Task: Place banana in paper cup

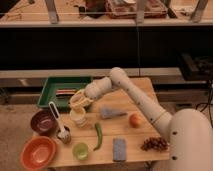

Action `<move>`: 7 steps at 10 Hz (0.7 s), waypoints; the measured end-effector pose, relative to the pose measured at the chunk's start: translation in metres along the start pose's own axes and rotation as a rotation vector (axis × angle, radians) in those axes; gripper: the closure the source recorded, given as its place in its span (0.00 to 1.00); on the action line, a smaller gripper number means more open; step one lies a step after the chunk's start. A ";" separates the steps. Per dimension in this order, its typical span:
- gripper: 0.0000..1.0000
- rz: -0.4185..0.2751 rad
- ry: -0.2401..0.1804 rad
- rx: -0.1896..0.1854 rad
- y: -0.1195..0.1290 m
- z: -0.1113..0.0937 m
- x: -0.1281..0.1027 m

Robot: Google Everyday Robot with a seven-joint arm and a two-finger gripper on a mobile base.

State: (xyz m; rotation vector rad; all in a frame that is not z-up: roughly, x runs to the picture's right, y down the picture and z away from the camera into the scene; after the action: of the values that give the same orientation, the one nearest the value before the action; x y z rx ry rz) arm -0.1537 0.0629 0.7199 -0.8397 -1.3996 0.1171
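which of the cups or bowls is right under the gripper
The cream-white paper cup. The gripper hangs directly above its rim, while the light-green cup, purple bowl and orange bowl sit further left or nearer the table's front edge.

The gripper point(78, 100) hangs directly over the cup point(78, 118), a cream-white round cup standing upright on the surface's left half. The banana point(77, 95), small, yellow and slightly curved, sits at the gripper above the cup's rim.

Wood table point(135, 145), matt; hand point(79, 100) above matt paper cup point(78, 117); tray point(50, 85) probably plastic.
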 end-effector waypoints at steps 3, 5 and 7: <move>0.22 0.005 -0.006 0.003 -0.001 0.001 0.003; 0.22 0.007 -0.013 0.004 -0.002 0.001 0.002; 0.22 0.006 -0.015 0.004 -0.002 0.002 0.002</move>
State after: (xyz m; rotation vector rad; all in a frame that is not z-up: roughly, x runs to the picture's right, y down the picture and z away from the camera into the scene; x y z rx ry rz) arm -0.1559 0.0631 0.7222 -0.8413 -1.4102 0.1313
